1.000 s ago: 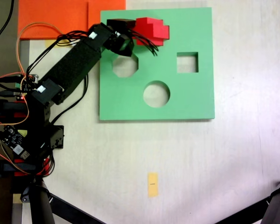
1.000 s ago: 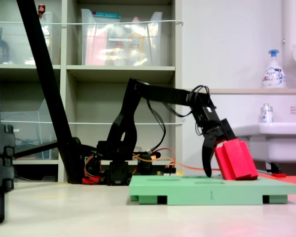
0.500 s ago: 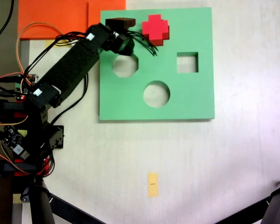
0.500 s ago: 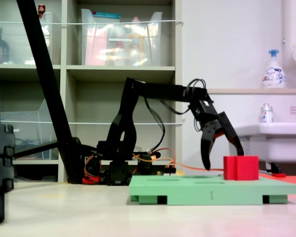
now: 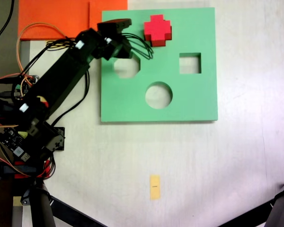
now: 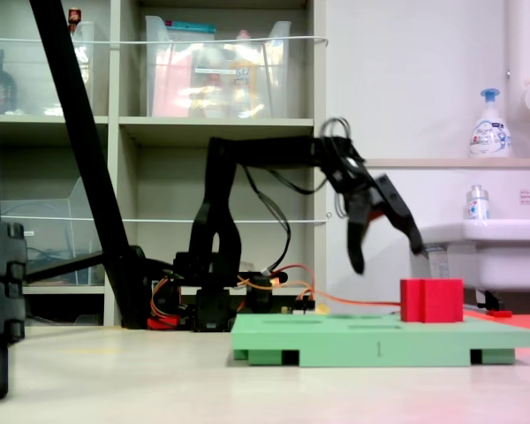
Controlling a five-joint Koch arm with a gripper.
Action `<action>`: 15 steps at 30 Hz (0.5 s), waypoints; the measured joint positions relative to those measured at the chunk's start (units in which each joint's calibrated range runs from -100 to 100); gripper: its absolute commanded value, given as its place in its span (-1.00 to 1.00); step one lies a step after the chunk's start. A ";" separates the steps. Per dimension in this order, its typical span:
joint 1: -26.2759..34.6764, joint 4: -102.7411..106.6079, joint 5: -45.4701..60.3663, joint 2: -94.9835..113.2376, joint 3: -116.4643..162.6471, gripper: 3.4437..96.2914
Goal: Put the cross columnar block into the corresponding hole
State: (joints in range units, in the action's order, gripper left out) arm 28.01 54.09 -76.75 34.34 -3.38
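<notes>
Block (image 5: 157, 29) is red and plus-shaped, and it sits in the plus hole of the green board (image 5: 189, 99), near the far edge in the first exterior view. In the second exterior view the block (image 6: 431, 300) stands up above the board, so it may not be pushed all the way down. The gripper (image 6: 384, 234) hangs above the board with its jaws wide apart, holding nothing. The putting-in step looks done. The round, square and eight-sided holes have nothing in them.
</notes>
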 measured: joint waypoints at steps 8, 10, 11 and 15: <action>-6.89 0.39 21.49 50.48 17.05 -0.04; -9.87 -1.27 21.83 61.97 22.24 0.00; -11.04 -3.62 21.93 64.30 23.03 0.02; -18.71 -14.88 30.38 64.98 23.03 0.01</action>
State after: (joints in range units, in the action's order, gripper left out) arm 9.30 39.21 -46.37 99.32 19.65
